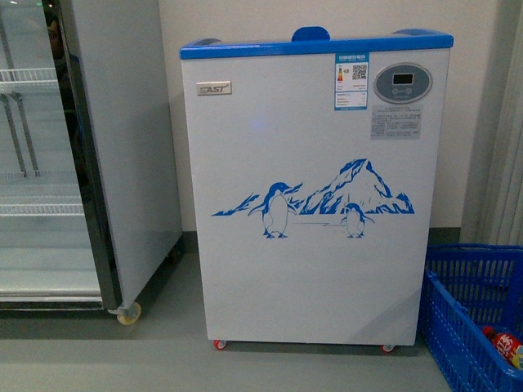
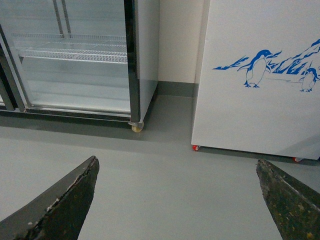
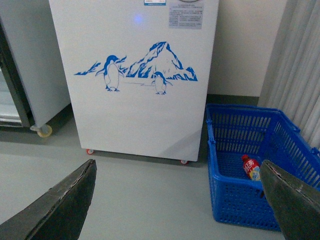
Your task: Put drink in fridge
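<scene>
"Where was the drink?"

"The drink [image 3: 251,167], a red-labelled bottle, lay in the blue basket [image 3: 235,202] on the floor [image 3: 150,200], just right of the fridge [image 1: 315,196]. The right wrist camera showed it plainly; the front view caught only a bit at the frame's edge."

"And the other views?"

"Only the front view took in the fridge's blue top rim [image 1: 315,46]. The left wrist camera showed its lower front beside the grey cabinet [image 2: 145,50] and wire shelves [image 2: 75,52]."

"The grippers?"

"The left gripper [image 2: 176,162] and right gripper [image 3: 177,162] each had fingers spread wide, holding nothing."
</scene>
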{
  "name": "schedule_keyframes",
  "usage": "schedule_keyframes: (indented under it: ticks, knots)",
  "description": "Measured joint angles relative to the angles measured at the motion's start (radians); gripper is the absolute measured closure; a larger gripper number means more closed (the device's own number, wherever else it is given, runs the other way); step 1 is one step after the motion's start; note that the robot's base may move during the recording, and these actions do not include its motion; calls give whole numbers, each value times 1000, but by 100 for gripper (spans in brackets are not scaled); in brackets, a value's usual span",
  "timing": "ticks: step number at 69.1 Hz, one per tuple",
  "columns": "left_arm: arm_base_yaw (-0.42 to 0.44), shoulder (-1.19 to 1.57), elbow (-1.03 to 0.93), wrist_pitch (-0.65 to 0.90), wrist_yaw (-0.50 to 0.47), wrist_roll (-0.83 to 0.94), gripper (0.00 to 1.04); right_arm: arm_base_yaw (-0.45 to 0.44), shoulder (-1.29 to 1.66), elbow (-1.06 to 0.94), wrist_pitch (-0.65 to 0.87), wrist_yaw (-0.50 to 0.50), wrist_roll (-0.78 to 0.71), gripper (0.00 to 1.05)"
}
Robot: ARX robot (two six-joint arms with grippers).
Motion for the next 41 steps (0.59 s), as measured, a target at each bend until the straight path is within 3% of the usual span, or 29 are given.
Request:
schedule_keyframes:
  ticks: [41]
  knots:
    - [0, 0, 0, 0, 0, 0, 8, 0, 0, 0, 0, 0, 0, 7]
